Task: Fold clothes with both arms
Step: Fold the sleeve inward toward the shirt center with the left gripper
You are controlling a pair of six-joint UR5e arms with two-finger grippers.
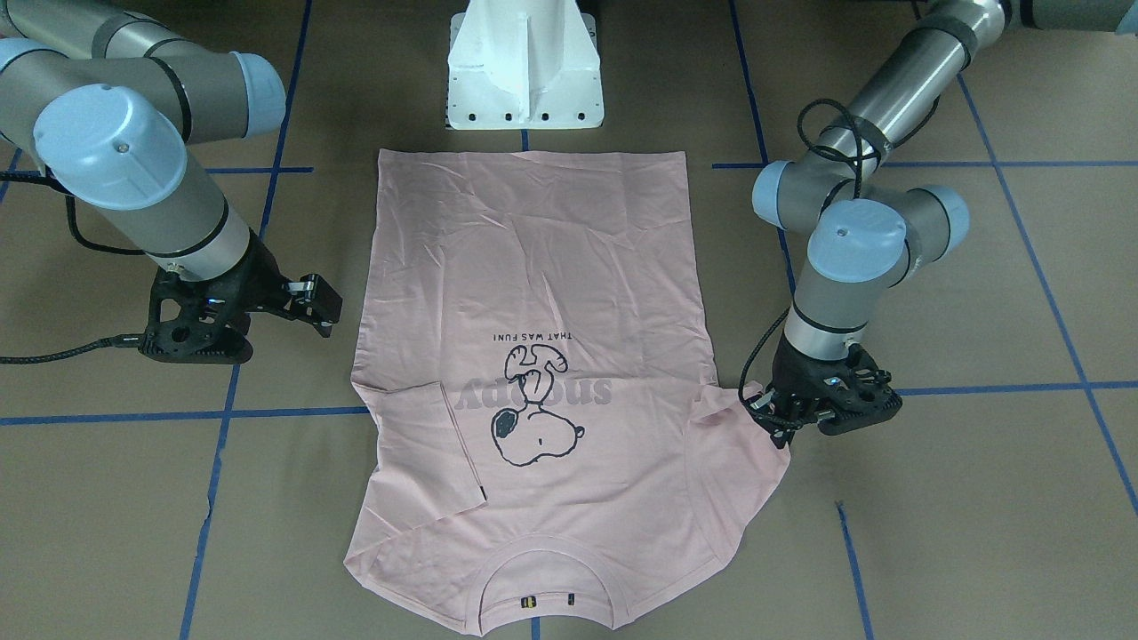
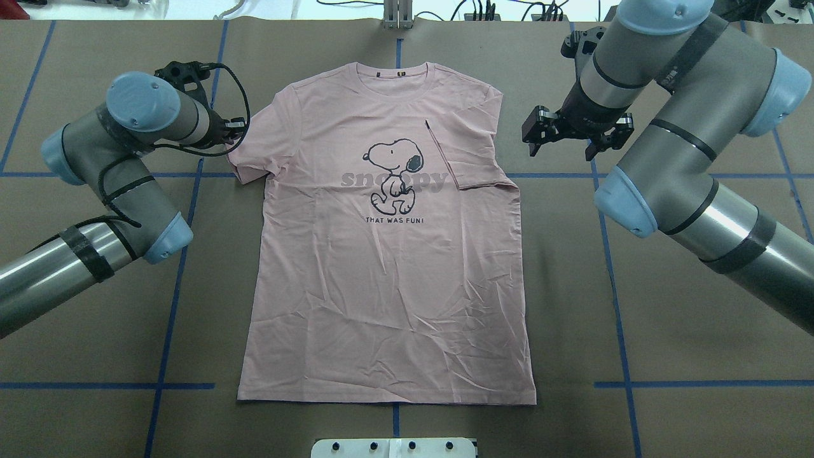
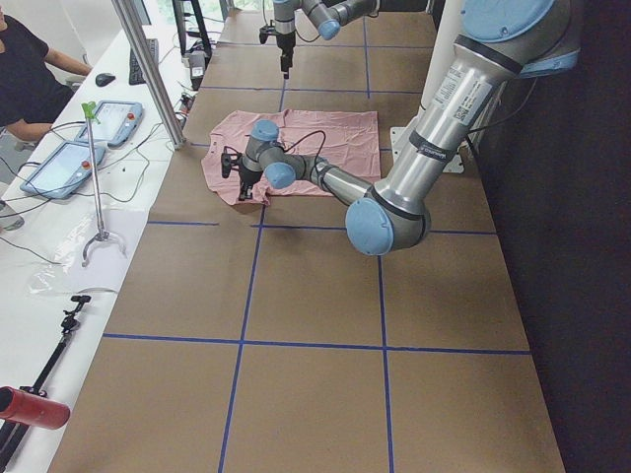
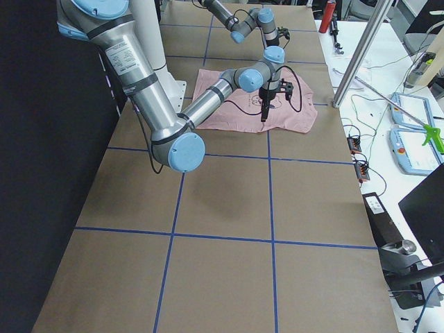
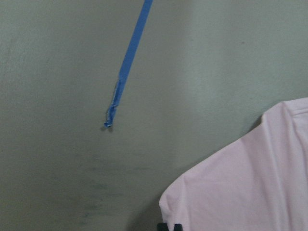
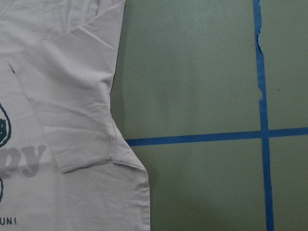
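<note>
The pale pink T-shirt [image 2: 388,286] lies flat and face up on the brown table, Snoopy print showing, collar [image 2: 397,76] at the far side. One sleeve [image 2: 467,156] is folded inward over the chest; the right wrist view shows that folded sleeve [image 6: 67,110]. My right gripper [image 2: 563,143] hangs open above bare table beside this sleeve, holding nothing. The other sleeve [image 1: 738,462] is spread outward. My left gripper [image 1: 772,418] is shut on its outer edge, and the sleeve [image 5: 240,187] looks slightly raised in the left wrist view.
The white pedestal base [image 1: 524,71] stands at the shirt's hem end. Blue tape lines [image 2: 610,267] grid the brown table. A side bench with tablets [image 3: 89,128] and a person's arm lies beyond the collar end, behind a metal pole [image 3: 148,69].
</note>
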